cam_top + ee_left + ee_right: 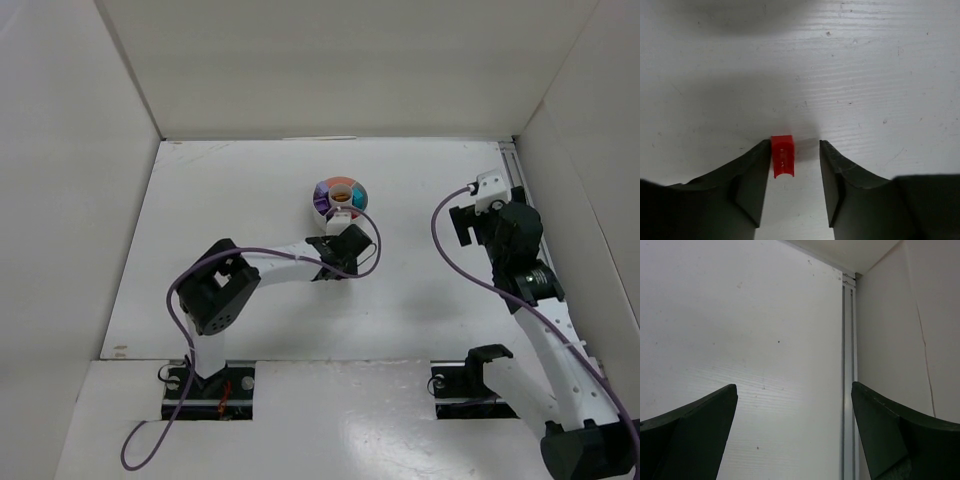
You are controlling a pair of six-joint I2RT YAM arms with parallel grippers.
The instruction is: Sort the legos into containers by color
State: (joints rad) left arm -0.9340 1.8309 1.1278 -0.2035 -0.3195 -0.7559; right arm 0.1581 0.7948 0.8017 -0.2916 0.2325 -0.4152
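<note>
Found the left gripper spread, not clamped, low over the table. Saw a red lego touching the inner face of one finger, with a gap to the other. Judged closing from there risky: could have shoved the brick sideways, tipped it, or pinched a corner and flicked it away. Placed the dish just beyond, with purple, teal and orange inside. Noted the right gripper wide apart near the side wall, holding nothing.
</note>
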